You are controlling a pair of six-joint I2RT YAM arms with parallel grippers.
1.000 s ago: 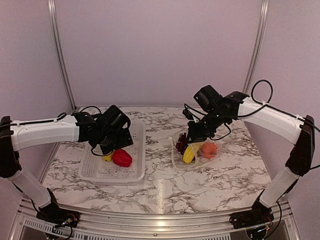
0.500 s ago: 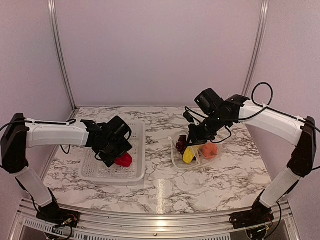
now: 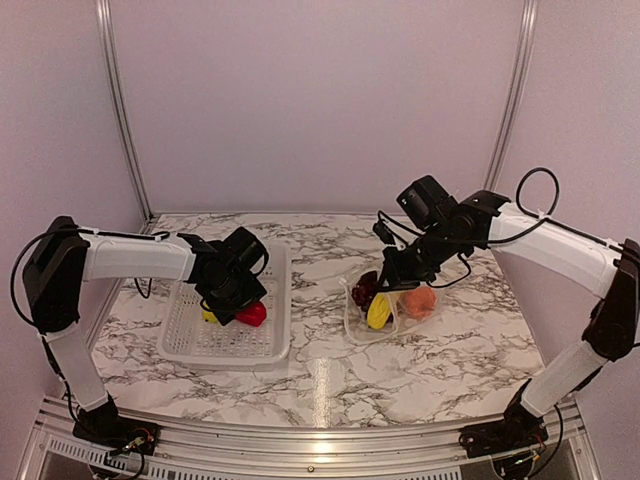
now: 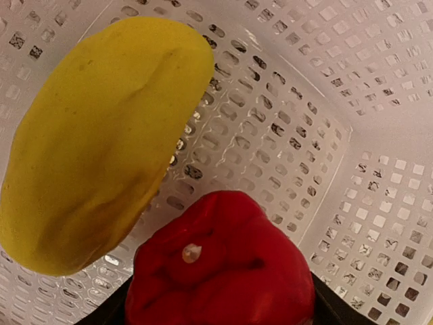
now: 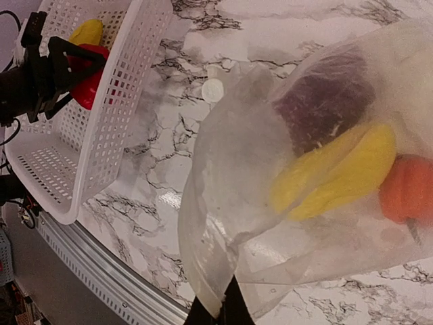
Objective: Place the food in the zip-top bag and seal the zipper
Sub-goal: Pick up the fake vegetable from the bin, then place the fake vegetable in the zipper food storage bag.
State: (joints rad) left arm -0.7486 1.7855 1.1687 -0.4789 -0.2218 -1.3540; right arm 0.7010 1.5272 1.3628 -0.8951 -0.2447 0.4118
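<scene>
My left gripper (image 3: 240,305) is down in the white perforated basket (image 3: 232,350), its fingers against both sides of the red pepper (image 3: 254,314) (image 4: 223,271). A yellow piece (image 3: 210,316) (image 4: 95,135) lies beside the pepper. My right gripper (image 3: 392,280) (image 5: 226,308) is shut on the edge of the zip-top bag (image 3: 355,322) (image 5: 230,203) and holds its mouth up off the table. Inside the bag lie purple grapes (image 5: 325,101), a yellow piece (image 5: 338,176) and an orange fruit (image 5: 409,189). The zipper strip is not distinguishable.
The basket stands on the left of the marble table, and the right wrist view shows its side wall (image 5: 101,135). A small white round piece (image 5: 213,89) lies on the table between basket and bag. Pale lilac walls close the back and sides.
My left gripper has come down inside the basket, onto the red pepper. My right gripper has shifted slightly right, still holding the bag.
</scene>
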